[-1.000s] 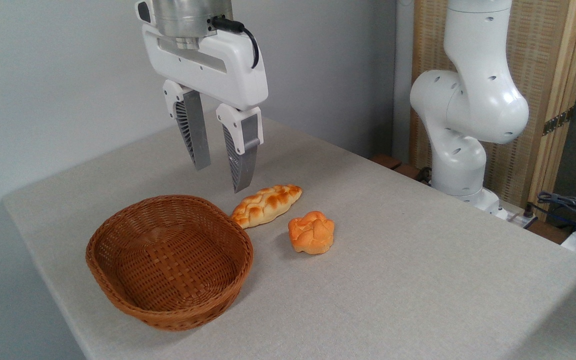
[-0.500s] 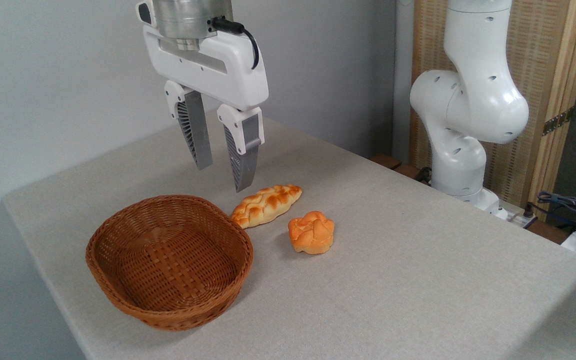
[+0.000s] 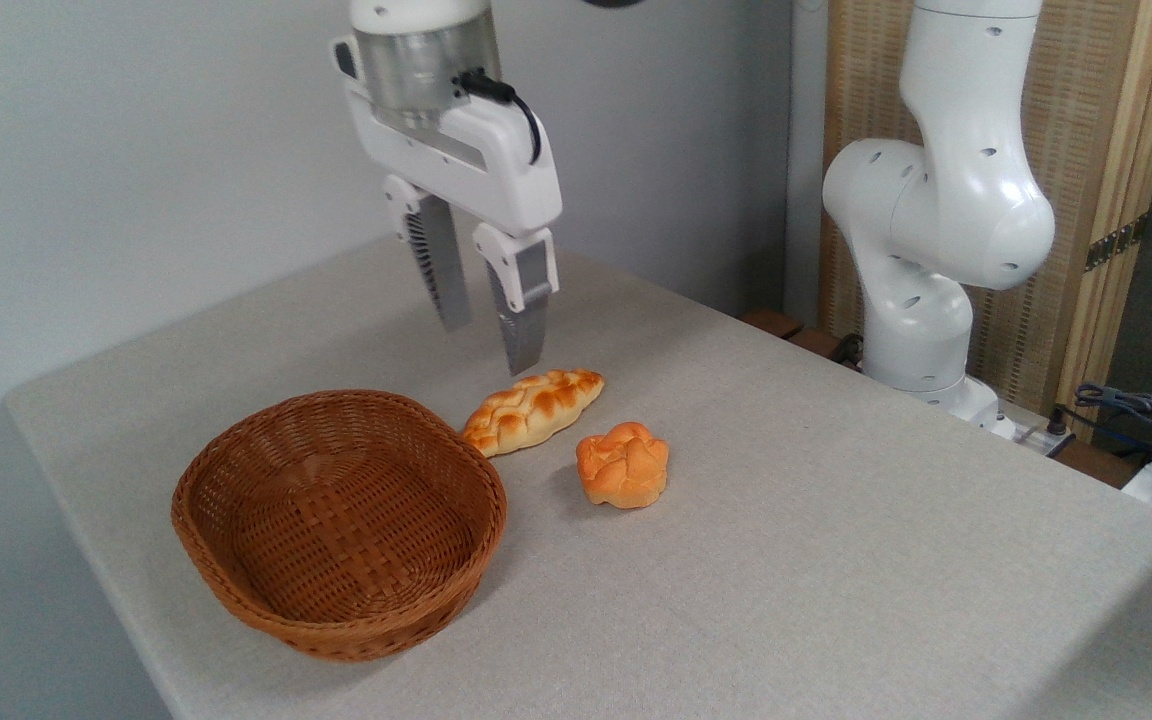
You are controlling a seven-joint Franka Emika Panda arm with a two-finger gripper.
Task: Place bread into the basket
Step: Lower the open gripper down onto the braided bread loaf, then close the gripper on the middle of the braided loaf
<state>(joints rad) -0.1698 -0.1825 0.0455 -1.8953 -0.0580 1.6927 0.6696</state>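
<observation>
The bread (image 3: 533, 409) is a long braided loaf, pale gold with toasted patches, lying on the table just right of the basket's far rim. The basket (image 3: 236, 560) is oval brown wicker with nothing in it, at the front left. My gripper (image 3: 491, 347) hangs open above the loaf's left half, fingers pointing down, nothing between them. Its right fingertip (image 3: 523, 355) hovers well above the loaf without touching it.
A small round knotted orange bun (image 3: 623, 464) lies right of the loaf. The arm's white base (image 3: 921, 300) stands at the table's far right edge. Cables (image 3: 1136, 410) lie beyond that edge. A grey wall runs behind the table.
The gripper has moved right and slightly back, from above the basket's far rim to above the bread. It stays open. Bread, bun and basket have not moved.
</observation>
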